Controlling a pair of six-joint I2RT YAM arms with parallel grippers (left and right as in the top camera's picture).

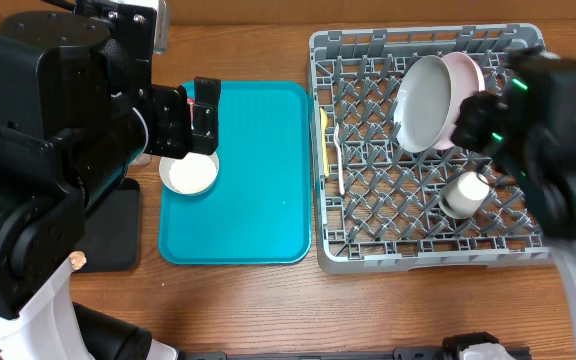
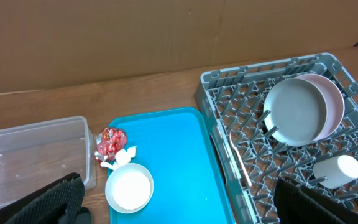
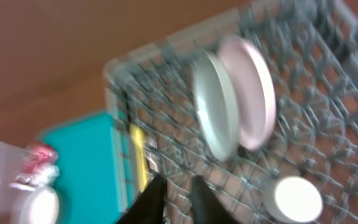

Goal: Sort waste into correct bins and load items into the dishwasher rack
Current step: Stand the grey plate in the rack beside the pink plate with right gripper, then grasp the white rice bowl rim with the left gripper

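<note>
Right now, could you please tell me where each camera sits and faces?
Overhead: above the table, looking straight down on the teal tray and dishwasher rack; left arm and right arm both show.
Left wrist: on the left arm, angled down at the clear tub, red wrapper, bowl and rack; wide jaws in the bottom corners.
Right wrist: over the rack, facing the cup; narrowly parted jaws at the bottom edge.
All three show the grey-green plate and pink plate leaning in the rack.

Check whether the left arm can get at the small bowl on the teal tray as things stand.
Probably yes. The left gripper hangs open high above the small bowl, which sits uncovered on the teal tray. Only the red foil wrapper and white tissue crowd one side of its rim.
</note>
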